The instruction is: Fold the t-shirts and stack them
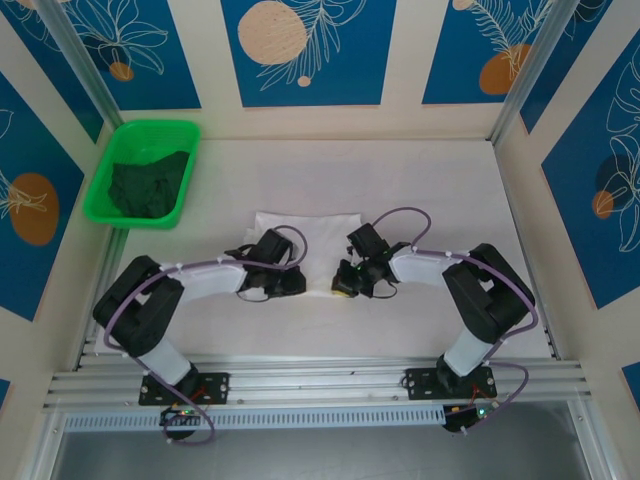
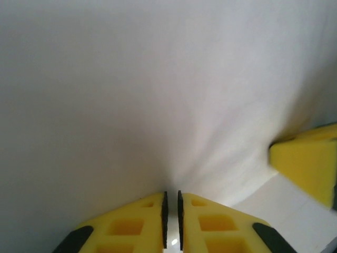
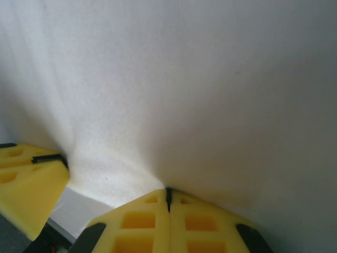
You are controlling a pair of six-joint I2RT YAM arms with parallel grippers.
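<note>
While left hand (image 2: 171, 195) is part open and right hand (image 3: 168, 192) shut at near edge, white t-shirt (image 1: 307, 228) runs left-right.

Cream walls (image 1: 400, 60) w/ blue leaf-print panels (image 1: 307, 50); white tabletop (image 1: 420, 180); alu rail (image 1: 320, 380) at near edge.

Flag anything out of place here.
The dark green t-shirt lies crumpled in the green tray at the far left corner, unfolded and apart from the white t-shirt on the table. Nothing looks spilled or damaged.
</note>
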